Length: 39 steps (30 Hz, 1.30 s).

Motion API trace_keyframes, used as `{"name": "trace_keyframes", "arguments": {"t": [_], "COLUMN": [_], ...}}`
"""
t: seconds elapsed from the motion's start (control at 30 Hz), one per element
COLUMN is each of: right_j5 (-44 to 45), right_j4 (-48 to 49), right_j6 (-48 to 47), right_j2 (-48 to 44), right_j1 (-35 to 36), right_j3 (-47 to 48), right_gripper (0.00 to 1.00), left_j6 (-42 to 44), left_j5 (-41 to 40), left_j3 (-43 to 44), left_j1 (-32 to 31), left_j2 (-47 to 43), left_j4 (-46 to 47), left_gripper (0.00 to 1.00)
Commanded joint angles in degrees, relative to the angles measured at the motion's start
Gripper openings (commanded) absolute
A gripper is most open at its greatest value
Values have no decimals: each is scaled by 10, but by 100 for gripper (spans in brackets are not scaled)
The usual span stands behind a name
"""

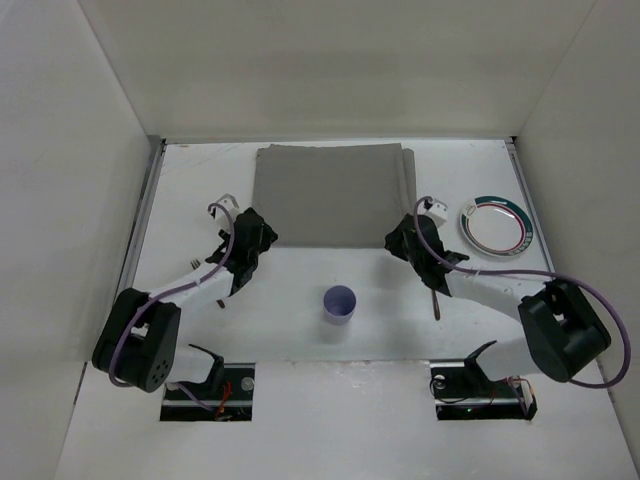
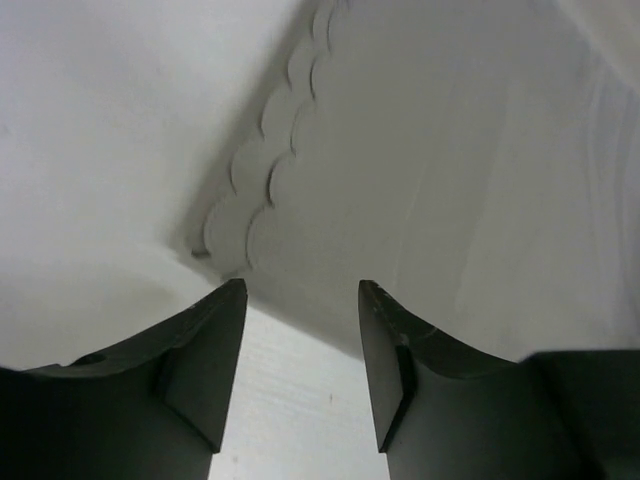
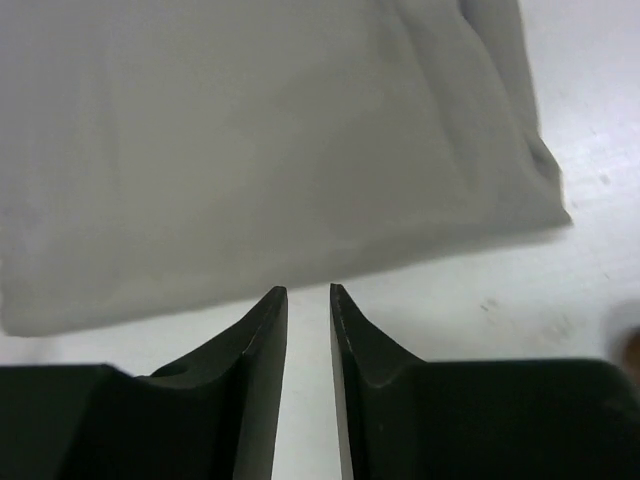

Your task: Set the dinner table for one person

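Grey mat is lying limp on the desk, best pinched at near corners; left fingers half-open, right fingers nearly closed, both empty.

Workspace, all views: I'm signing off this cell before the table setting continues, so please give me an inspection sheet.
Surface: white table, no spills seen.
Job's things: grey mat far centre; green-rimmed plate to its right; purple cup upright, near centre; thin brown utensil by the right arm, kind unclear.
Also for the job: fork under the left arm.
Jaws: left apart, right narrowly apart, both empty, at the mat's near corners.
Cables: purple cable along each arm.
Surroundings: plain white walls.
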Motion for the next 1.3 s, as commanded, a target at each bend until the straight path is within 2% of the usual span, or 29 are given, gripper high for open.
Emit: {"name": "trace_keyframes", "arguments": {"t": [0.0,0.07,0.17,0.33,0.43,0.5,0.7,0.83,0.9,1.03,1.27], "right_j5": [0,-4,-17,-27,-31,-31,-35,-28,-24,-23,-17], "right_j4": [20,39,54,68,79,87,110,118,123,120,87], "right_j6": [36,65,98,143,162,182,213,216,218,214,227], "right_j2": [16,34,66,96,110,118,148,144,133,92,7], "right_j1": [4,2,-5,-16,-28,-38,-58,-57,-55,-50,5], "right_j3": [-16,-17,-11,-13,-19,-24,-18,-23,-36,-73,-147], "right_gripper": [33,53,68,70,67,59,33,18,13,10,10], "left_j6": [-44,-55,-73,-82,-103,-108,-111,-104,-101,-94,-95], "left_j5": [4,5,10,39,55,57,59,60,58,60,51], "left_j3": [-19,-18,-1,28,28,19,-6,-20,-33,-63,-148], "left_j1": [-15,-17,-17,-8,-5,-7,-11,-4,0,0,-17], "left_j2": [1,17,47,110,137,145,150,140,128,95,-16], "left_j4": [-28,-23,-10,7,28,54,111,116,116,113,72], "left_gripper": [50,53,56,57,55,51,22,10,7,6,5]}}
